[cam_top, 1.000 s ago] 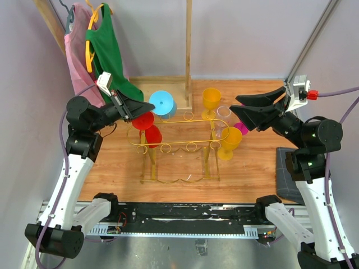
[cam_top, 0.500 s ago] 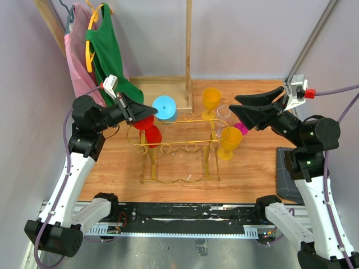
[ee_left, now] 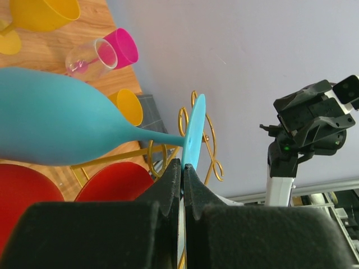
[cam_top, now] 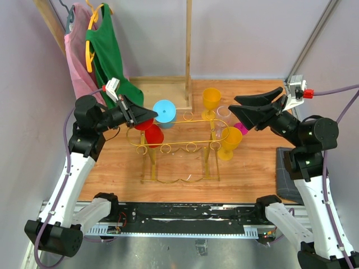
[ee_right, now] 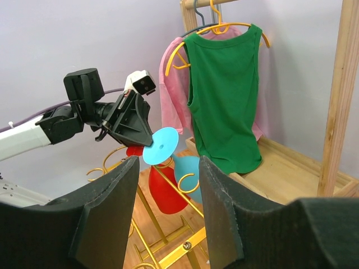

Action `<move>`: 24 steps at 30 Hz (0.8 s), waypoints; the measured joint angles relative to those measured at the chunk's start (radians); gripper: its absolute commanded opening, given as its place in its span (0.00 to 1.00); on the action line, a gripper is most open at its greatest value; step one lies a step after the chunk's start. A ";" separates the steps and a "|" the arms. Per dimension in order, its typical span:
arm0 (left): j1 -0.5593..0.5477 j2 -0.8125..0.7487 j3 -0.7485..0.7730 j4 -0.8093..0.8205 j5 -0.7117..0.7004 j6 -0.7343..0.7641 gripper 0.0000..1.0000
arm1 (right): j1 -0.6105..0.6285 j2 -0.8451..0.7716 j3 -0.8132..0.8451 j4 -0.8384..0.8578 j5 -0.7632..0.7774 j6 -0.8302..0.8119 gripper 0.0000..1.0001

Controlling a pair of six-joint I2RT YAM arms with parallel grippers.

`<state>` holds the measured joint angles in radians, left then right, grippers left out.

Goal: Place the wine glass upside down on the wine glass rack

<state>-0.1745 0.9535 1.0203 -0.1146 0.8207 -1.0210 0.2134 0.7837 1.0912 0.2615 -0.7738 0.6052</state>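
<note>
Since a second ago the left claw point(cam_top: 147, 114) has eased the blue wine glass point(cam_top: 164, 110) slightly down toward the far left end of the wine glass rack point(cam_top: 174, 143). It is clenched on the rim of the glass's foot. The right claw point(cam_top: 235, 107) hangs released and empty, well apart over the right side of the bench point(cam_top: 112, 162). One red glass point(cam_top: 152, 134) already hangs bowl-down at that left end. The blue one seems tipped foot-up but not yet seated on the wires. By my reading, what is left is threading the stem between the rails, resting the foot on them and letting go. Both wrist views show the pinch on the foot's edge, which the claw hides from above. The right wrist view alone shows, from the side, the bowl sitting lower than the foot.
</note>
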 measured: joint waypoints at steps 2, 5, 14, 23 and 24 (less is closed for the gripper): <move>0.000 -0.001 0.000 -0.002 0.000 0.006 0.00 | 0.000 0.000 -0.005 0.001 0.000 0.000 0.48; 0.000 -0.003 0.000 -0.010 0.000 0.011 0.00 | 0.000 0.000 -0.010 0.002 0.001 0.000 0.48; -0.006 -0.027 0.003 -0.054 0.002 0.030 0.00 | 0.000 0.000 -0.021 0.003 0.012 0.000 0.48; -0.008 -0.040 0.005 -0.070 0.003 0.037 0.01 | 0.000 0.005 -0.023 0.006 0.016 0.003 0.48; -0.008 -0.042 0.005 -0.071 0.003 0.037 0.01 | 0.000 0.006 -0.023 0.008 0.016 0.005 0.48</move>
<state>-0.1825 0.9112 1.0252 -0.1856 0.8234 -0.9836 0.2134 0.7898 1.0679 0.2699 -0.7582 0.6098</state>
